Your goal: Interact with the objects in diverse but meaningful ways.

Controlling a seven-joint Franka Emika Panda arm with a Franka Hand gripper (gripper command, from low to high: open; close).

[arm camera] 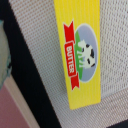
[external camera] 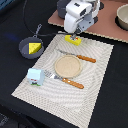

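We hover our gripper (external camera: 75,36) directly over the yellow butter box (external camera: 74,40), which lies flat at the far edge of the woven placemat (external camera: 95,70), beyond the round wooden plate (external camera: 67,65). The jaws stand wide open. To grasp well, we should probably centre over the box, straddle its narrow width and descend squarely.

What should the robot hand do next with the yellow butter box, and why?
Probably lower straight down onto the butter box. The gripper hangs just above it at the placemat's far edge, and the wrist view shows the box lying flat right underneath, with no fingers on it. The gripper is open.
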